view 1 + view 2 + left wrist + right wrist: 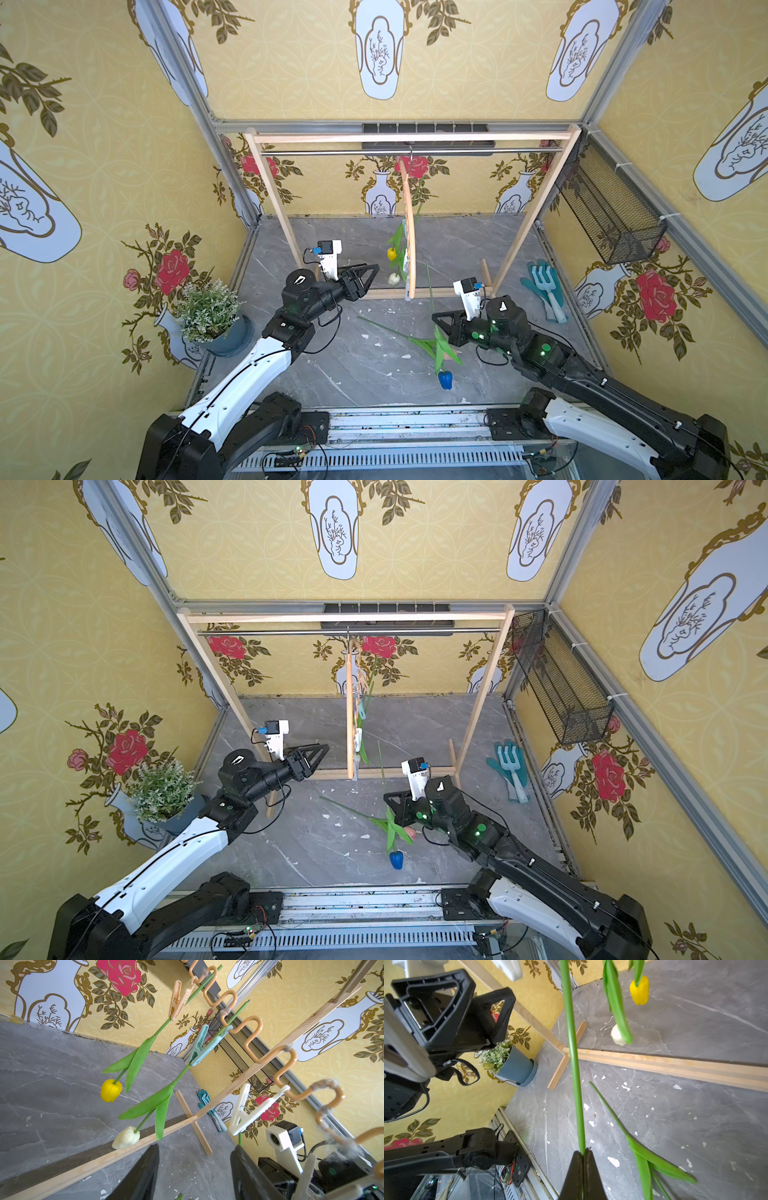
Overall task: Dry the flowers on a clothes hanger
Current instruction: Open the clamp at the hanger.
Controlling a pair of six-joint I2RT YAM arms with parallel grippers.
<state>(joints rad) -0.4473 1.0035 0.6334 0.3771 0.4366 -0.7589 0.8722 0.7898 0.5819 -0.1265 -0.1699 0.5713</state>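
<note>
The clothes hanger (409,224) hangs edge-on from the rail in both top views, and its wavy bar (255,1028) shows in the left wrist view. A yellow tulip (111,1090) and a white tulip (126,1137) hang head down from an orange and a blue clothespin. My right gripper (584,1152) is shut on the stem of the blue tulip (445,379), whose head dangles below it. That stem's end (240,1138) shows at the white clothespin (249,1109); whether the pin grips it I cannot tell. My left gripper (195,1167) stands open beside the hanger, holding nothing. The pink tulip (410,833) lies on the floor.
The wooden rack (407,137) spans the back, its foot bar crossing the floor. A potted plant (208,311) stands at the left wall. Garden gloves and a hand fork (544,291) lie at the right. A black wire basket (611,216) hangs on the right wall.
</note>
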